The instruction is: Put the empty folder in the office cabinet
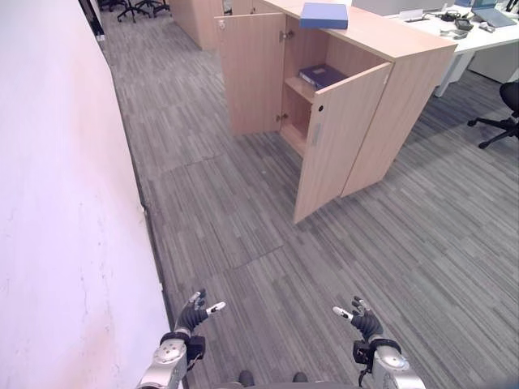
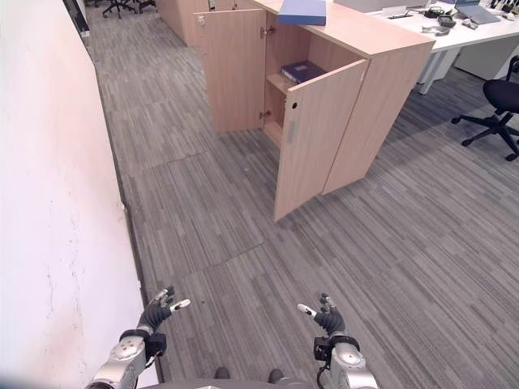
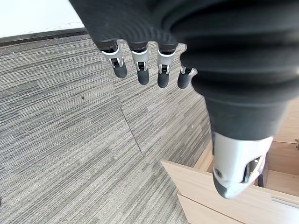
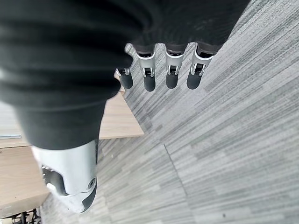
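Reaching with both spread hands, left hand (image 1: 195,312) and right hand (image 1: 362,319), could bump the open cabinet door (image 1: 334,139), missing the blue folder (image 1: 323,14) on the cabinet's top edge.

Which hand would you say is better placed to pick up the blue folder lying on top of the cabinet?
Probably the right hand: the folder on the cabinet lies ahead and to the right. Both it and the left hand are open, empty and far away.
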{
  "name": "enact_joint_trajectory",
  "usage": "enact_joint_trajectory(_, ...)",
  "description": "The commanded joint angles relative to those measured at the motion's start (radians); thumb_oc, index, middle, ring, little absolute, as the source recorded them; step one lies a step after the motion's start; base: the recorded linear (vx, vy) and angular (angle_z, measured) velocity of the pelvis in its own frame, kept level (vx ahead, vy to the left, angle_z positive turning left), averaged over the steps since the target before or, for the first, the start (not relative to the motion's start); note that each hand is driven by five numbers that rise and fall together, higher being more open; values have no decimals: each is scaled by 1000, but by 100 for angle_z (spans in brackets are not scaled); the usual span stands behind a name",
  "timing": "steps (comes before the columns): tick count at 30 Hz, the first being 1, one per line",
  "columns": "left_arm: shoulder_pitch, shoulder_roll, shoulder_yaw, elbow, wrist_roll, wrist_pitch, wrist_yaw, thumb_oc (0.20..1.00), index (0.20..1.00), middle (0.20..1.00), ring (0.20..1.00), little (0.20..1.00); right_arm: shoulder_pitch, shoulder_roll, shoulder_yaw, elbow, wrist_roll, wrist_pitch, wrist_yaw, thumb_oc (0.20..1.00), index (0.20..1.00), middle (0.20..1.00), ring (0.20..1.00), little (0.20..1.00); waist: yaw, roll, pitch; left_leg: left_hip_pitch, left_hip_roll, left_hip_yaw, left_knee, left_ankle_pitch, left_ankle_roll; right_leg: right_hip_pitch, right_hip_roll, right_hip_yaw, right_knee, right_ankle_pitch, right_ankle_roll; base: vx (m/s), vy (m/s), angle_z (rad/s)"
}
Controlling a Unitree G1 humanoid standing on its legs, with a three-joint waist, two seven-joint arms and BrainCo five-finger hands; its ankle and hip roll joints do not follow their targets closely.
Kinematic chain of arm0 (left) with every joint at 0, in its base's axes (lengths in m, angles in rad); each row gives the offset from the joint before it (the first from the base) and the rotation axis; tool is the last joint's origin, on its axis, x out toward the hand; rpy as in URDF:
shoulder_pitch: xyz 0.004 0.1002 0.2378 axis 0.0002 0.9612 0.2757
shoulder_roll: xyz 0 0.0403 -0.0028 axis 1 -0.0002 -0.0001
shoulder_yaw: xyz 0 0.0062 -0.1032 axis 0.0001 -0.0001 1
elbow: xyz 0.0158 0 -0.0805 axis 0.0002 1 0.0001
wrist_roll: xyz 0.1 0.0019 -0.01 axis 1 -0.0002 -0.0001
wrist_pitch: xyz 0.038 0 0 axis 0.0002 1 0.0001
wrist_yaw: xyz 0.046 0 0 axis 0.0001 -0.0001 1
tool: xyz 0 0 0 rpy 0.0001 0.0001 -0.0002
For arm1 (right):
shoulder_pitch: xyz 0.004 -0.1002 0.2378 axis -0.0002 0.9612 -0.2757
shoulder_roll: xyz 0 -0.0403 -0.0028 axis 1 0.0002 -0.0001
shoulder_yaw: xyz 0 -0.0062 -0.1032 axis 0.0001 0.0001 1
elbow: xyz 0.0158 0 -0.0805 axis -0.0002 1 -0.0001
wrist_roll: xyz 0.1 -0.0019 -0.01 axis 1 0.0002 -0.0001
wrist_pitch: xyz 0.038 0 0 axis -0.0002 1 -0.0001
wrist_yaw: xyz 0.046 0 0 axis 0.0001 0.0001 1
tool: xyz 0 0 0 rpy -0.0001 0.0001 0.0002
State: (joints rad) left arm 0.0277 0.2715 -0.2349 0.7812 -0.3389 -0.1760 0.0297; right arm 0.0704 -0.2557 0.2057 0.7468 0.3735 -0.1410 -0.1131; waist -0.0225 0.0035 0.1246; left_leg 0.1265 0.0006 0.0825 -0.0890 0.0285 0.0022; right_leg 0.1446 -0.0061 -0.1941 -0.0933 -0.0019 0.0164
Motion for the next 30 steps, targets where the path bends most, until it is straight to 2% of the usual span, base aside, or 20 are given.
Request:
enact_joint_trajectory(1,-78,1,11,14,-2,-34,5,1000,1000,1000,1000,1000,-37,-4,13,-52,29,-32,-1,1000,1000,1000,1000,1000,-14,-40,1,9,74,-41,2,-41,-79,22,-83,10,6,-14,100,-2,-40,2)
enact_joint_trajectory(12,-76,-2,15,18,-23,-30,6,1000,1000,1000,1000,1000,-23,-13,12,-53,39,-37,2,1000,1000,1000,1000,1000,-22,-30,7,16,119,-42,2,-22,-100,19,-44,30,6,-36,77,4,-69,2)
enact_joint_trajectory(13,-82,0,14,13,-41,-29,4,1000,1000,1000,1000,1000,-24,-20,5,-53,54,-44,6,1000,1000,1000,1000,1000,-22,-41,36,-28,137,-48,84,-22,-111,21,-30,49,14,-45,53,-46,-125,2)
enact_joint_trajectory(14,-83,1,13,13,-41,-29,4,1000,1000,1000,1000,1000,-25,-20,5,-53,54,-44,6,1000,1000,1000,1000,1000,-23,-41,35,-33,137,-50,91,-25,-111,20,-30,48,14,-45,53,-69,-142,3)
enact_joint_trajectory(17,-96,1,17,14,-58,-29,5,1000,1000,1000,1000,1000,-29,-36,-4,-51,56,-46,8,1000,1000,1000,1000,1000,-24,-59,66,-125,134,-66,260,-49,-119,3,-25,61,64,-65,25,-35,-108,5)
enact_joint_trajectory(18,-98,-1,18,15,-62,-29,7,1000,1000,1000,1000,1000,-29,-37,-8,-49,57,-45,6,1000,1000,1000,1000,1000,-24,-60,69,-154,136,-70,304,-46,-116,-1,-26,60,80,-76,19,54,-78,12)
enact_joint_trajectory(19,-105,-4,18,27,-72,-29,8,1000,1000,1000,1000,1000,-27,-45,-20,-48,65,-42,3,1000,1000,1000,1000,1000,-21,-62,78,-223,148,-62,331,-9,-111,2,-28,54,110,-105,8,57,-35,12)
enact_joint_trajectory(20,-105,-4,18,28,-73,-29,8,1000,1000,1000,1000,1000,-27,-45,-21,-48,65,-42,4,1000,1000,1000,1000,1000,-22,-62,77,-227,147,-64,334,-10,-111,-1,-29,53,113,-107,8,87,-21,7)
enact_joint_trajectory(21,-107,-4,21,30,-76,-28,7,1000,1000,1000,1000,1000,-29,-47,-27,-46,67,-40,2,1000,1000,1000,1000,1000,-17,-63,78,-252,154,-52,326,-1,-107,3,-28,53,120,-117,7,174,2,0)
enact_joint_trajectory(23,-107,2,19,33,-73,-23,10,1000,1000,1000,1000,1000,-36,-52,-29,-49,70,-37,-3,1000,1000,1000,1000,1000,4,-62,78,-329,164,-46,262,75,-101,18,-12,65,147,-155,6,227,13,9)
enact_joint_trajectory(25,-111,1,19,35,-77,-21,13,1000,1000,1000,1000,1000,-44,-53,-25,-48,75,-37,-7,1000,1000,1000,1000,1000,14,-62,82,-361,164,-42,230,95,-100,23,-8,74,161,-177,6,162,13,4)
enact_joint_trajectory(28,-131,0,27,44,-98,-27,29,1000,1000,1000,1000,1000,-74,-48,-16,-27,101,-42,-24,1000,1000,1000,1000,1000,41,-61,95,-443,171,-21,81,124,-101,54,8,112,187,-233,12,303,49,0)
enact_joint_trajectory(30,-131,1,29,43,-102,-28,29,1000,1000,1000,1000,1000,-79,-48,-15,-23,102,-41,-25,1000,1000,1000,1000,1000,45,-63,93,-444,170,-10,51,129,-102,66,4,125,189,-246,16,242,64,-19)
